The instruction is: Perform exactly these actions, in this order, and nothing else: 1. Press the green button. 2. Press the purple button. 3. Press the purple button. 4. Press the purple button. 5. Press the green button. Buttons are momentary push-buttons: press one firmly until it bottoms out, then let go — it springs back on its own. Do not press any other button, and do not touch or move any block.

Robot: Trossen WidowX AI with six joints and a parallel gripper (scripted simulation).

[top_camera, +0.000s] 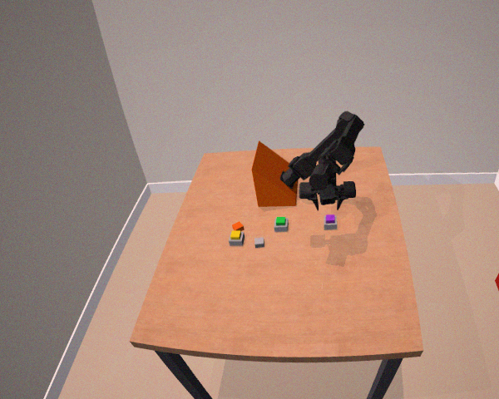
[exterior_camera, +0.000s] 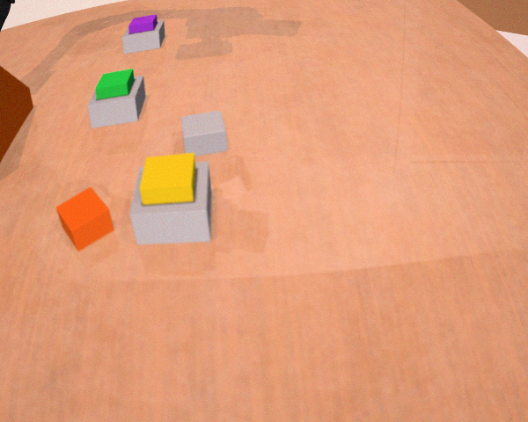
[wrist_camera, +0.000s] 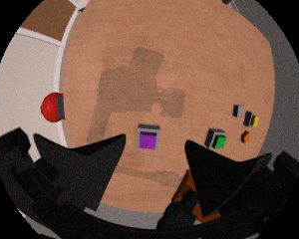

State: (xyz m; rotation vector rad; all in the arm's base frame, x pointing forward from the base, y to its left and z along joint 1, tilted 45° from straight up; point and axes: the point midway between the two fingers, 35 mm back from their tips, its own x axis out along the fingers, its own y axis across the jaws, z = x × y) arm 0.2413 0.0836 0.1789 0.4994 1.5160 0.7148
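The purple button (top_camera: 330,218) (exterior_camera: 143,24) (wrist_camera: 148,140) stands raised in its grey base, at the right of the row in the top view. The green button (top_camera: 280,220) (exterior_camera: 114,84) (wrist_camera: 219,142) is also raised in its grey base, left of the purple one in the top view. My gripper (top_camera: 328,209) (wrist_camera: 156,141) is open and empty, with its fingers wide apart. It hangs in the air above and slightly behind the purple button, which shows between the fingertips in the wrist view. Nothing touches either button.
A yellow button (top_camera: 235,234) (exterior_camera: 167,178) (wrist_camera: 255,120) stands at the left, with an orange block (top_camera: 238,225) (exterior_camera: 85,219) (wrist_camera: 245,136) beside it. A grey block (top_camera: 259,242) (exterior_camera: 204,133) (wrist_camera: 238,111) lies near it. A tall orange-brown panel (top_camera: 271,189) (exterior_camera: 3,113) stands behind the green button.
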